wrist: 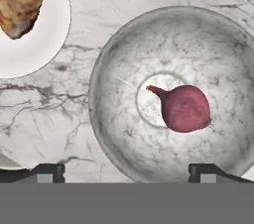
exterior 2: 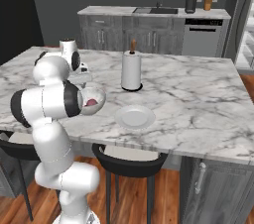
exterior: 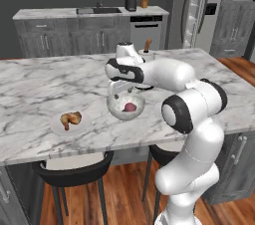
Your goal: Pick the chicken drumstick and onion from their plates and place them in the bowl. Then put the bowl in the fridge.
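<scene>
From the left base view, the gripper (exterior: 118,94) hangs just above the bowl (exterior: 126,108) on the marble island (exterior: 30,79). The onion (exterior: 129,107) lies inside the bowl. The drumstick (exterior: 70,118) rests on a plate (exterior: 56,125) to the bowl's left, near the island's front edge.

From the right base view, the bowl (exterior 2: 95,100) sits partly hidden behind the arm, with the onion (exterior 2: 92,102) in it. An empty plate (exterior 2: 135,117) lies to its right, and a paper towel roll (exterior 2: 131,71) stands behind that. The fridge (exterior 2: 245,29) stands open at the far right.

In the hand view, the fingertips (wrist: 48,171) stand wide apart, gripping nothing. The onion (wrist: 184,108) lies near the bowl's (wrist: 119,119) middle; the drumstick (wrist: 17,4) sits on its plate (wrist: 42,44) beside the bowl.
</scene>
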You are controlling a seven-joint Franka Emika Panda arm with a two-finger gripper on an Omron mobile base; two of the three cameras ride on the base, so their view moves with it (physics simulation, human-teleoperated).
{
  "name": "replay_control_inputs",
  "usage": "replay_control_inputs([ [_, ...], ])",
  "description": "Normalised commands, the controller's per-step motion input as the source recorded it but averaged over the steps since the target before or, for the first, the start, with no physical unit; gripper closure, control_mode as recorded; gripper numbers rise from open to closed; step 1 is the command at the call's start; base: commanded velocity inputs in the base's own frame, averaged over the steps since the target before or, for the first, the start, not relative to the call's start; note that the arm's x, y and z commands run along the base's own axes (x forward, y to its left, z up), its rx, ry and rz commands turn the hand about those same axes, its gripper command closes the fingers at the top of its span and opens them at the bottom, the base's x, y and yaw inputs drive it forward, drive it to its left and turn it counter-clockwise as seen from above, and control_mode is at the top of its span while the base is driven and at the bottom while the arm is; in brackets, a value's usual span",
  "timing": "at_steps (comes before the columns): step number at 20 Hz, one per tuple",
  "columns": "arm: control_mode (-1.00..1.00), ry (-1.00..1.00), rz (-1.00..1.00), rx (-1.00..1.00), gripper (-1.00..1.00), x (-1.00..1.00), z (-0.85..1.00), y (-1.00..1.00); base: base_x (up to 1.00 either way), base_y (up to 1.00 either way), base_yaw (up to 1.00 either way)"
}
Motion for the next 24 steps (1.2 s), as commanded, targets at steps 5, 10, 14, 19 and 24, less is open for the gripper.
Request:
replay_control_inputs([
  [5,-1.0,0.0,-0.19,0.03,-1.0,-0.56,0.13,0.44,0.0,0.0,0.0],
  [10,-1.0,0.0,-0.3,0.06,-1.0,-0.59,0.0,0.44,0.0,0.0,0.0],
  [14,-1.0,-0.06,-0.37,0.05,-1.0,-0.62,-0.02,0.4,0.0,0.0,0.0],
  [19,-1.0,-0.16,-0.38,0.03,-1.0,-0.55,-0.06,0.44,0.0,0.0,0.0],
  [24,-1.0,-0.13,-0.31,0.0,-1.0,-0.26,-0.06,0.59,0.0,0.0,0.0],
])
